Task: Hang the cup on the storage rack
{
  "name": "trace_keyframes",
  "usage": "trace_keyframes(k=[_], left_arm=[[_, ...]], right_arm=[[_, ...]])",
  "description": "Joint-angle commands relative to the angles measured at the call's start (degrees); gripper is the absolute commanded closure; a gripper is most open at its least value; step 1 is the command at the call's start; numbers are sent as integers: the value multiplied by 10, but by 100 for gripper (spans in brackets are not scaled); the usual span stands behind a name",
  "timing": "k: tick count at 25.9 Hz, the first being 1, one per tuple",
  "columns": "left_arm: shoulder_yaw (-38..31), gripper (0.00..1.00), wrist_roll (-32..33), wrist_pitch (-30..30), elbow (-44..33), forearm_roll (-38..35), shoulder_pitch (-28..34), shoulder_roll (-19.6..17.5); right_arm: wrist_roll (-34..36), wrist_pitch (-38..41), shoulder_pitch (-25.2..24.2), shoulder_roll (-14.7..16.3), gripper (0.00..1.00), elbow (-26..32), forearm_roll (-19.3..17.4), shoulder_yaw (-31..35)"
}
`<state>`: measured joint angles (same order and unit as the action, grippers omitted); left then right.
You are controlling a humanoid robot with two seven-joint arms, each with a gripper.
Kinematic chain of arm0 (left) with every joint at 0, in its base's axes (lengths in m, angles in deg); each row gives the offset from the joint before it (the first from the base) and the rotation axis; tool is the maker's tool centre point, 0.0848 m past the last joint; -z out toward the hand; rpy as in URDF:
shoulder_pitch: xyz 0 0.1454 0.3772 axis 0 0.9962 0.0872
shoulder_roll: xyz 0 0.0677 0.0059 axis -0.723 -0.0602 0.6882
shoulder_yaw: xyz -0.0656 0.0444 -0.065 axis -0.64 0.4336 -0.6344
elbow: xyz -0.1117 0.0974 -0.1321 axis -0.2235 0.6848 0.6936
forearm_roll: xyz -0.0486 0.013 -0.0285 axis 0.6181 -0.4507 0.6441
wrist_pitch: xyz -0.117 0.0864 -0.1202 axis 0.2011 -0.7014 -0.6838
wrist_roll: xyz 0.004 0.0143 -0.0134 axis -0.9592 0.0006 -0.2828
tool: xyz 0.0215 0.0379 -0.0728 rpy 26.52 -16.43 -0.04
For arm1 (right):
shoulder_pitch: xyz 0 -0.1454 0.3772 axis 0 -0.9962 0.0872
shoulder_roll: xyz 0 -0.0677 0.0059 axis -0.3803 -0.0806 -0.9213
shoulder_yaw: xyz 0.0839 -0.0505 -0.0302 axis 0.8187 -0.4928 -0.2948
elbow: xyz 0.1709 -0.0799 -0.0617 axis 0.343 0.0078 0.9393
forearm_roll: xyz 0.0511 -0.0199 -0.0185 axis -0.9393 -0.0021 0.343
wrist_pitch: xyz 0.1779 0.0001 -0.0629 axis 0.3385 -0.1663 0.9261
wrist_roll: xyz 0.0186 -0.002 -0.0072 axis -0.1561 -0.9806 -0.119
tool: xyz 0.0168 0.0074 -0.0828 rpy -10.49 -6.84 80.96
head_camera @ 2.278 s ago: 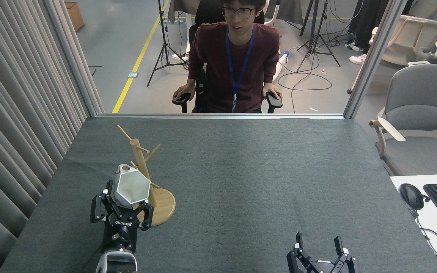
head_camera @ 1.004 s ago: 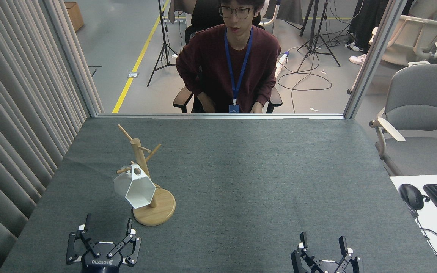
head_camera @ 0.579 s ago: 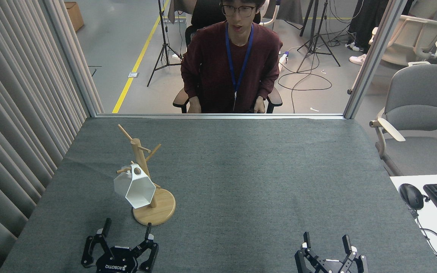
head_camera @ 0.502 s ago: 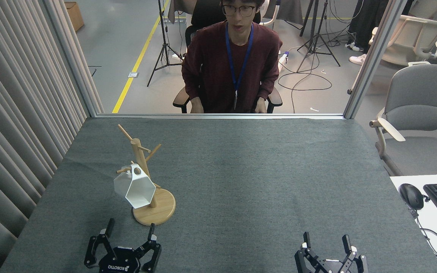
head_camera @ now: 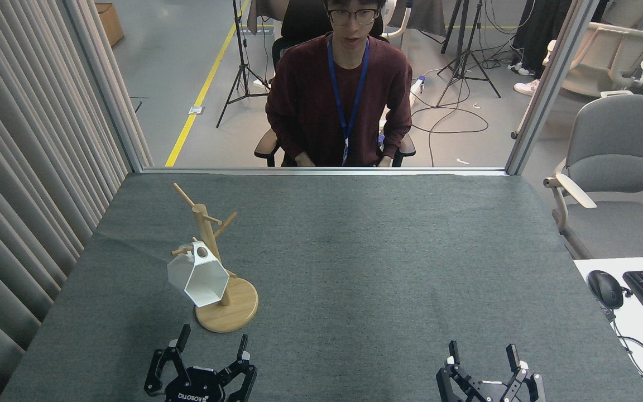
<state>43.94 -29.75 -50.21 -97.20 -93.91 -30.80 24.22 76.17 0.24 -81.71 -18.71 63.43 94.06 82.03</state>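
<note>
Cup (head_camera: pixel 197 277) hung tilted from a lower peg of the storage rack (head_camera: pixel 214 262), its hexagonal mouth turned toward the robot and its pierced tab against the pole, exactly as it had hung a second before. Since then the left gripper (head_camera: pixel 210 346) had slid rightward along the near edge of the table (head_camera: pixel 388 262), ending just in front of the rack's disc base, fingers spread and holding nothing. The right gripper (head_camera: pixel 484 353) sat low at the near right, likewise spread and empty, almost where it had been. Beyond the far edge a person (head_camera: pixel 339 95) in a dark red top sat facing the table. Nothing stood between gripper and rack.
</note>
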Motion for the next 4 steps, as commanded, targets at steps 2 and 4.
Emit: trace_keyframes(k=[2,4], left_arm=[[4,1,1,0,4,0,-2,1],[5,1,1,1,4,0,-3,2]], right_arm=[[1,-1,-1,6,2,1,0,0],[1,0,0,7,2,0,0,0]])
